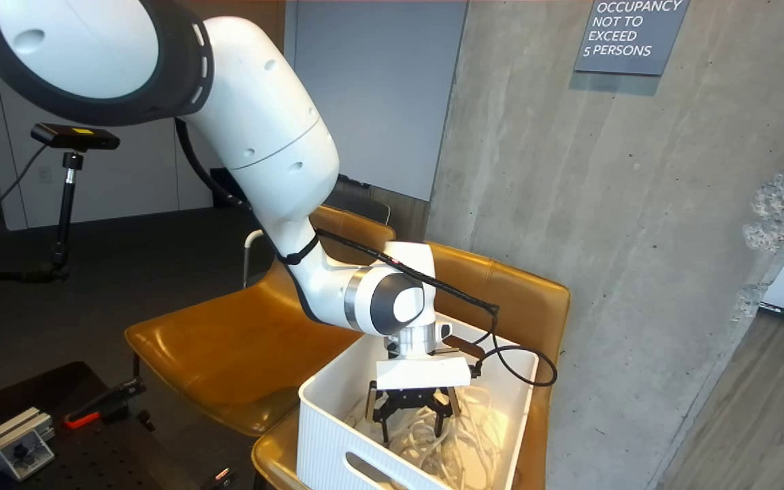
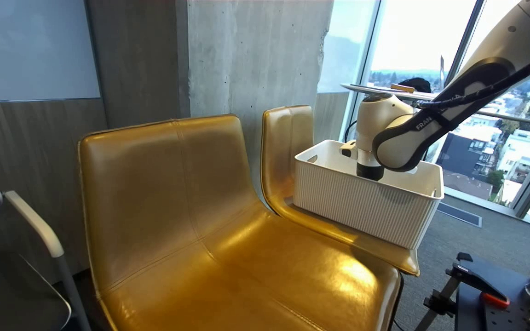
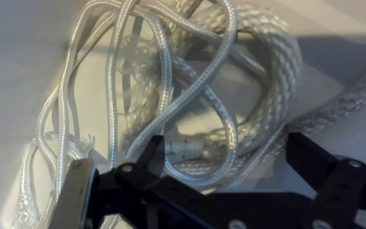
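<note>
Wrist view: claw (image 3: 227, 136), spread wide with nothing gripped, over thin white cord (image 3: 110, 79) at left and a coil of thick white rope (image 3: 284, 63) at right, contact unclear; overlapping loops could snag a finger (image 3: 155, 152). In an exterior view: the cord inside a white bin (image 1: 322, 435), claw below the rim, where a sideways swing might strike a side. In an exterior view: bin on the far tan chair (image 2: 288, 151), right end near the seat's edge, liable to slide or tip if pushed.
</note>
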Available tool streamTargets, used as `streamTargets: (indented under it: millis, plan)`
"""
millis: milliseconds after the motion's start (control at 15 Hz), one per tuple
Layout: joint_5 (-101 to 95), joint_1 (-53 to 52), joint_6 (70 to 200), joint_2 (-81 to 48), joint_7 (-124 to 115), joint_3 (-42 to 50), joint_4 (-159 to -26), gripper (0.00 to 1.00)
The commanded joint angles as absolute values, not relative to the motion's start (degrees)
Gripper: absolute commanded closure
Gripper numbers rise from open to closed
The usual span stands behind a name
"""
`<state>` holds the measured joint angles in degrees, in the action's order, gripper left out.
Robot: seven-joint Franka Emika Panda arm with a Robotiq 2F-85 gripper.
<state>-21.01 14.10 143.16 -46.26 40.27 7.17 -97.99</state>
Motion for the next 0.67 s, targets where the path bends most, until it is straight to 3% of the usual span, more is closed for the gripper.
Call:
streamTargets:
  millis: [0, 400, 467, 600]
  plan:
    - [-21.7, 14.5, 143.8, -48.4, 39.9, 7.8, -96.8, 0.0]
    - [-21.3, 14.8, 143.5, -49.2, 39.7, 7.5, -97.1, 0.0]
    - [-21.3, 14.7, 143.5, -49.3, 39.6, 7.5, -97.1, 0.25]
    - [-21.3, 14.8, 143.6, -49.6, 39.6, 7.5, -97.1, 0.32]
